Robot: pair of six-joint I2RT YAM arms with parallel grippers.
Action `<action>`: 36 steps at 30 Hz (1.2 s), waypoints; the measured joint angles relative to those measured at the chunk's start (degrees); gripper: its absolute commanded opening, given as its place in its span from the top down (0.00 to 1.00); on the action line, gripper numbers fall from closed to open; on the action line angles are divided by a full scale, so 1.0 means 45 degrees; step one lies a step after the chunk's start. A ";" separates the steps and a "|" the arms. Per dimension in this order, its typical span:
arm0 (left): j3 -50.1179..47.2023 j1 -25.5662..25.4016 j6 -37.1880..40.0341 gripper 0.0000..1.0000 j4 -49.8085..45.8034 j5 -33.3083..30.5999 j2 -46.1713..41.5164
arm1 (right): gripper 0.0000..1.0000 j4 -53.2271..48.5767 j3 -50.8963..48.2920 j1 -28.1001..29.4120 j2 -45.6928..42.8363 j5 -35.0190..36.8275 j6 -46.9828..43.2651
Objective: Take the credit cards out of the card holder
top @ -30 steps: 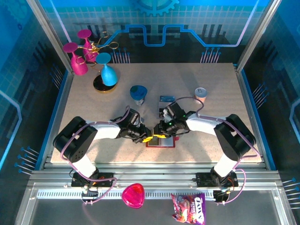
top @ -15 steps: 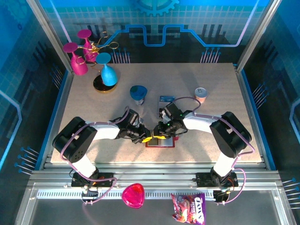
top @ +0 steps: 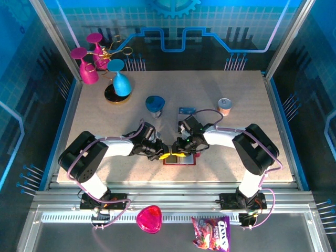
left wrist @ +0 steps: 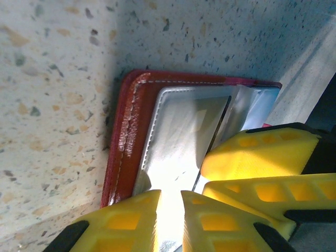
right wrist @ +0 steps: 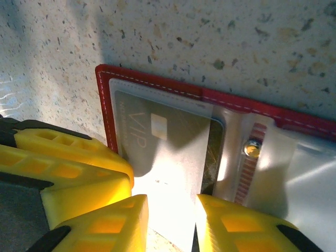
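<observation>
**Both hands on the open holder, dark card not yet out**

- Left hand [top: 165, 155]: reaches in from 9 o'clock and sits low on the left half of the card holder [top: 180, 162]. Fingers nearly closed. A strip of pale grey pocket [left wrist: 178, 136] lies in the slit between them. It reads as not yet a pinch on the card holder. Likely purpose: to anchor the holder so it cannot slide with the pull.
- Card holder: spread flat on the counter [top: 105, 121] at 6 o'clock, close to the near edge, with the inside facing up. Lying open, the pocket mouths are within reach.
- Dark card [right wrist: 157, 136]: tucked under the clear pocket, "VIP" legible. The snap [right wrist: 251, 149] sits just at its 3 o'clock.
- Right hand [right wrist: 170, 223]: comes in from 3 o'clock. Fingers narrowly apart, straddling a glare-washed pale edge at the card's 6 o'clock. I cannot tell whether they are clamped on it. Judged to be lining up for the draw.
- Blue card [top: 186, 111]: lies on the counter at 12 o'clock of the holder, well apart from it, so probably already removed.
</observation>
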 measured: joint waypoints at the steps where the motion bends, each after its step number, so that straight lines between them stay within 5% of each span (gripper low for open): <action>1: 0.0000 0.0000 0.0000 0.84 -0.0010 0.0000 0.0000 | 0.68 -0.0049 0.0029 0.0000 0.0000 0.0034 -0.0015; 36: 0.0000 0.0000 0.0219 0.86 -0.0175 -0.0005 0.0170 | 0.69 -0.1860 0.0593 0.0049 -0.0117 0.1375 -0.0908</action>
